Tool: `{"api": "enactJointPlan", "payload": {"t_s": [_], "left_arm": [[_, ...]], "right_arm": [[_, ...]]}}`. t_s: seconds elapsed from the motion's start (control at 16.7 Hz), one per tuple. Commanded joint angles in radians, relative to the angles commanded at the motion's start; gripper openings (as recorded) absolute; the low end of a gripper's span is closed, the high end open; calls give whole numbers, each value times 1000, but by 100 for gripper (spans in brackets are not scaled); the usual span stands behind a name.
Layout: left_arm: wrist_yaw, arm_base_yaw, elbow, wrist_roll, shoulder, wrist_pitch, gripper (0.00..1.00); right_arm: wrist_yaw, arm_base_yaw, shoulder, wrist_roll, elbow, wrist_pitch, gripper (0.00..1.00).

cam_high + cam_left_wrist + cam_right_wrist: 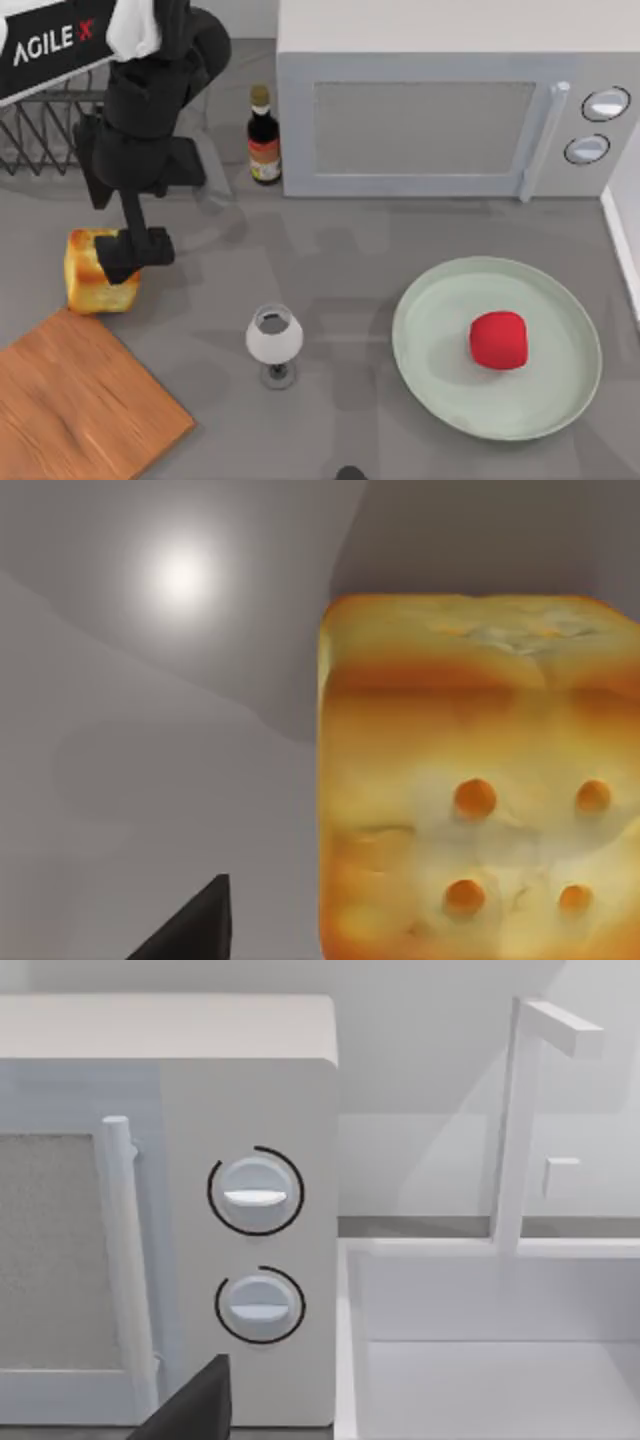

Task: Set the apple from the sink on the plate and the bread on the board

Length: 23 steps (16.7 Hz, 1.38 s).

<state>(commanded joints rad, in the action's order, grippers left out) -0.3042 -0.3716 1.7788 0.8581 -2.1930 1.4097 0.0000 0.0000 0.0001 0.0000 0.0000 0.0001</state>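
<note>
The bread (92, 280) is a golden cube with a brown-spotted crust, resting on the table just off the far corner of the board (80, 405). My left gripper (136, 256) hangs open over the bread's right side. In the left wrist view the bread (480, 780) looms close, with one dark finger (196, 928) beside it and apart from it. The red apple (498, 340) lies on the mint-green plate (430, 330) at the right. My right arm (350, 472) is parked at the front edge. One finger (200, 1400) of it shows in front of the microwave.
A wine glass (274, 340) stands mid-table between board and plate. A dark sauce bottle (264, 135) stands beside the microwave (440, 120) at the back. A wire rack (40, 130) sits back left. The sink's rim (625, 230) runs along the right edge.
</note>
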Motion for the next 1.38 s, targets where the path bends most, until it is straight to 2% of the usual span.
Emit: {"api": "enactJointPlan", "payload": {"t_s": [0.42, 0.84, 1.14, 1.38], "left_arm": [[-1, 6, -17, 6, 0, -18, 100], [-13, 52, -234, 54, -12, -263, 100], [-14, 55, -246, 58, -14, -276, 100], [-14, 55, -246, 58, -14, -276, 70]], "right_arm": [[0, 0, 0, 0, 0, 0, 100], [0, 0, 0, 0, 0, 0, 100], [0, 0, 0, 0, 0, 0, 100], [0, 0, 0, 0, 0, 0, 100]]}}
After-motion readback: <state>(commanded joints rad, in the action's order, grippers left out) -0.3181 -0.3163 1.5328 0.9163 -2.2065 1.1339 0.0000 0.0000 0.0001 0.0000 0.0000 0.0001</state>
